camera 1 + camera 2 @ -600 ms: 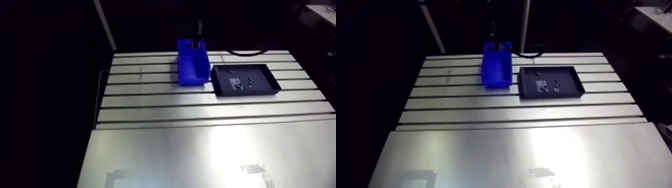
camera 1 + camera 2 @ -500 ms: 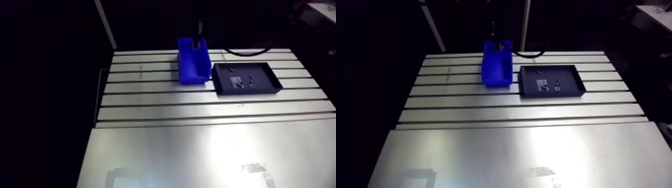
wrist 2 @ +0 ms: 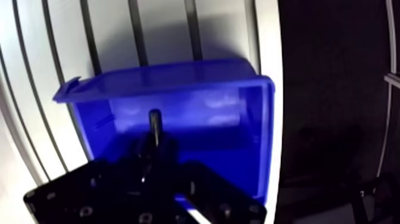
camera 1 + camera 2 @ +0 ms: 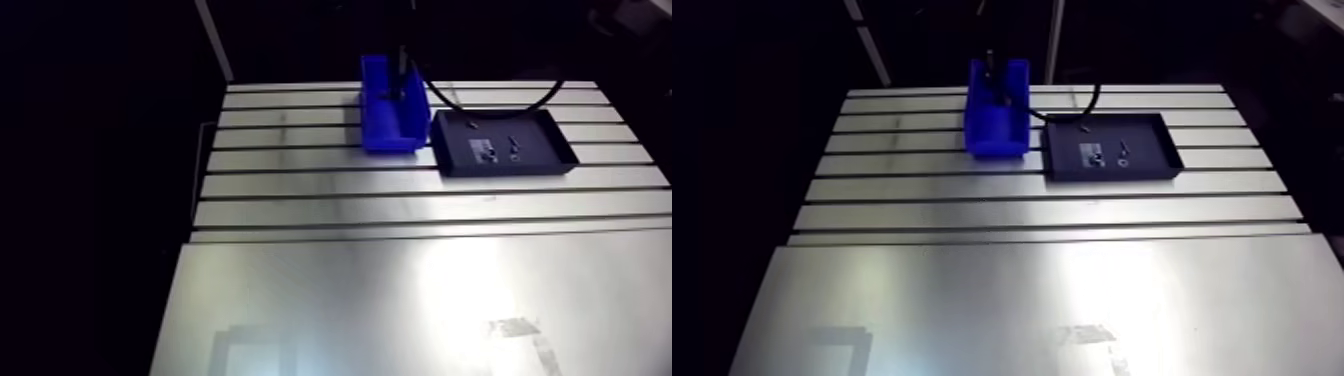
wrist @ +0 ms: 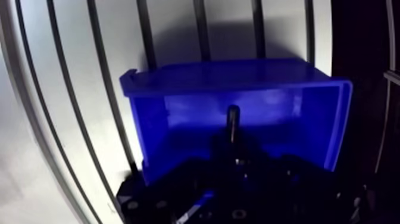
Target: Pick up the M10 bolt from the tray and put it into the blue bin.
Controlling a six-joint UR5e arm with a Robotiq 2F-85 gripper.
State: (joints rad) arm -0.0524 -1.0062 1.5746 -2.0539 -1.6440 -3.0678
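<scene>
- My gripper [image 5: 235, 156] is closed on the M10 bolt [image 5: 233, 119]. The dark shank sticks out ahead of my fingertips, and the wrist view shows it roughly upright.
- The bolt is inside the mouth of the blue bin [image 5: 178, 83], over the bin floor and clear of the side walls. I cannot tell whether its tip touches the floor.
- In the arm view my wrist comes down into the far end of the bin. The fingers are too small and dark to read there.
- The blue bin stands on the slotted counter [image 4: 400, 205], with its long side running across the slots.
- The black tray [image 4: 1112, 176] sits just beside the bin on the same counter. I cannot tell whether the two touch.
- In the tray there is a pale label patch [image 4: 1091, 155] and a few small parts [image 4: 1123, 152], too small to identify. One of them lies close to the tray's far wall.
- The near half of the counter is a smooth plate with a bright glare across it.
</scene>
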